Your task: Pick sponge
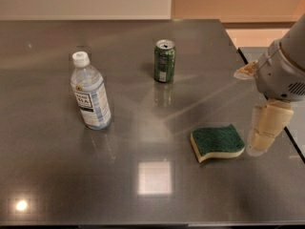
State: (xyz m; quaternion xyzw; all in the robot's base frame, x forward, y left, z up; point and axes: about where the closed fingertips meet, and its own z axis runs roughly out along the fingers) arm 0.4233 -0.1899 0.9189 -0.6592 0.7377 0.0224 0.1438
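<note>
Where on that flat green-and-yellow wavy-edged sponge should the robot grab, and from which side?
Probably across its short width at the middle, from above: the green-topped yellow foam sponge lies flat, green side up, both long wavy edges free. The gripper hangs just to its right.

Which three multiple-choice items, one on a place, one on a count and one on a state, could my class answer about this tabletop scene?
1. Where is the cream-coloured gripper relative to the wavy sponge with the dark green top and yellow base?
A) left of it
B) behind it
C) just right of it

2. How many containers stand upright on the glossy grey table?
A) one
B) two
C) three

3. How does the sponge lie?
A) flat, green side up
B) on its edge
C) lifted off the table

Key:
1 C, the gripper hangs by the sponge's right end.
2 B, the clear plastic water bottle and the green metal can both stand.
3 A, the green top faces up, with the yellow base on the table.
</note>
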